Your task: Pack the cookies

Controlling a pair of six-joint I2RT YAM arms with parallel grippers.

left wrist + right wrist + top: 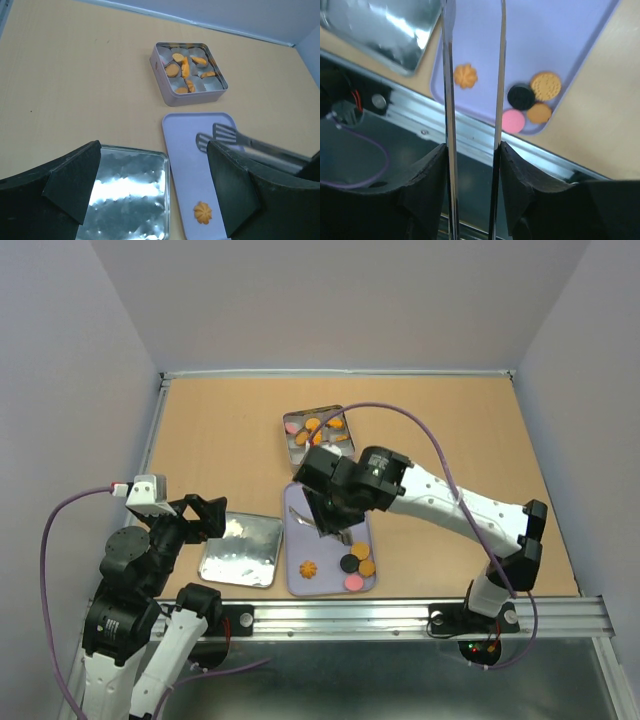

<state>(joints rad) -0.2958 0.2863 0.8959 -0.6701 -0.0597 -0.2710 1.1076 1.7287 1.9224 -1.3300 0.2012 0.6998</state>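
Right wrist view: tongs point(498, 75) tips run off the top edge. Top view: right arm point(440, 500) covers the tray's point(297, 580) far end and the tin's point(290, 445) near edge. Left wrist view: lid point(125, 195) cropped at bottom, right finger hides the cookies point(355, 565) by the bench's front edge.

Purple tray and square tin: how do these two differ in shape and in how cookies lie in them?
The purple tray is flat with a low rim; the square tin is metal with higher walls. The tray is longer than wide; the tin is square. On the tray, five cookies lie loose; in the tin, the orange cookies sit in white paper cups. Both are open and hold cookies.
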